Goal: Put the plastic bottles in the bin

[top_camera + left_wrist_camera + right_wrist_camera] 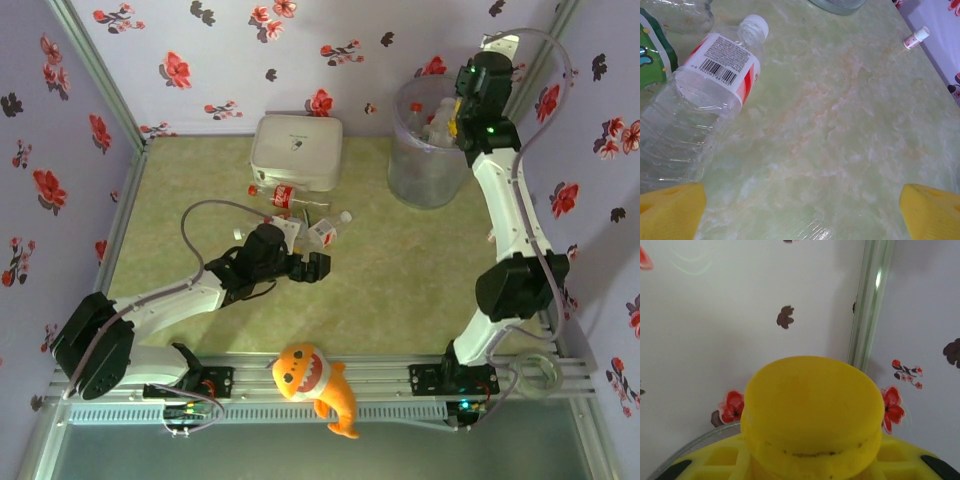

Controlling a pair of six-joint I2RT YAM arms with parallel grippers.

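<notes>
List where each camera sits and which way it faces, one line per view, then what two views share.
Top external: above and behind the arms, looking down on the table; both arms show, bases nearest.
Left wrist: low over the table, facing a white-capped bottle; the left gripper shows, open.
Right wrist: above the bin, facing the floral wall corner; the right gripper clamps a yellow bottle.
Shared: top and right wrist both catch the bin's rim.

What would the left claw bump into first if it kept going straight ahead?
Probably the bare table: the left gripper is open and the clear bottle lies just left of its line.
</notes>
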